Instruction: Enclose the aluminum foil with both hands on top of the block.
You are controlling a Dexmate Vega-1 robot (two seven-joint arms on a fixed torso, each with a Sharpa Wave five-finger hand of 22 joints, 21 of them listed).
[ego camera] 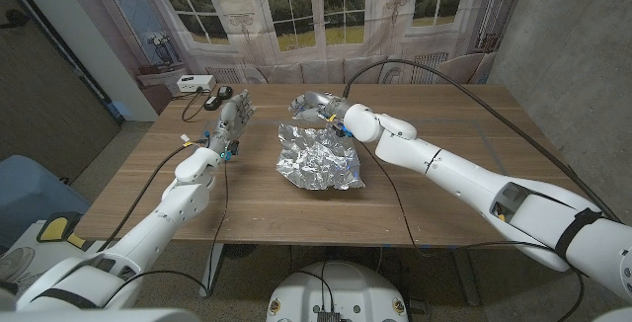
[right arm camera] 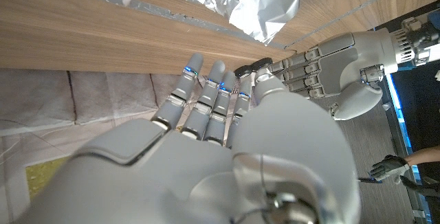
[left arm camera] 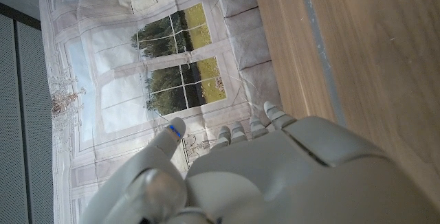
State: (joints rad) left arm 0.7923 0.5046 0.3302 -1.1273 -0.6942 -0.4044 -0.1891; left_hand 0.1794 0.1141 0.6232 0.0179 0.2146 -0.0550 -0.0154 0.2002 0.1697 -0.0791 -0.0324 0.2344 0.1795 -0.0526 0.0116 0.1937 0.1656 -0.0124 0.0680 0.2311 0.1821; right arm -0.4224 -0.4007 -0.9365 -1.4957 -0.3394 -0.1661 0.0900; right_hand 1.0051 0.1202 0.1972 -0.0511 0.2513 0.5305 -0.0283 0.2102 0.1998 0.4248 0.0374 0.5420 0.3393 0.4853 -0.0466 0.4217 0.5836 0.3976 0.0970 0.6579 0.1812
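Lying crumpled at the middle of the table [ego camera: 197, 203], the foil [ego camera: 318, 156] forms a low, wrinkled mound with loose edges spread onto the wood; the block it should wrap is hidden, presumably under the hump. I judge the foil very light, thin and soft: it will bend and keep whatever crease it is given, tear if pinched hard, and slide if pushed from one side alone. The best hold looks like the two opposite flanks of the mound, palms pressing inward and down together so the sheet folds over the top rather than skating away.

The left hand [ego camera: 233, 117] stands off to the foil's left, well apart from it, fingers straight and apart, holding nothing; in its own wrist view the fingers [left arm camera: 237, 133] reach past the table's far edge toward the window backdrop. The left arm runs in from the bottom corner, nearly straight.

The right hand [ego camera: 318, 105] hovers beyond the foil's far edge, near it, though touching cannot be told. Its fingers [right arm camera: 206, 97] are extended side by side with nothing between them, so it is released too. In the right wrist view the foil [right arm camera: 265, 1] lies past those fingertips and the left hand [right arm camera: 344, 69] shows beyond. The right arm reaches across from the right, bent at the elbow
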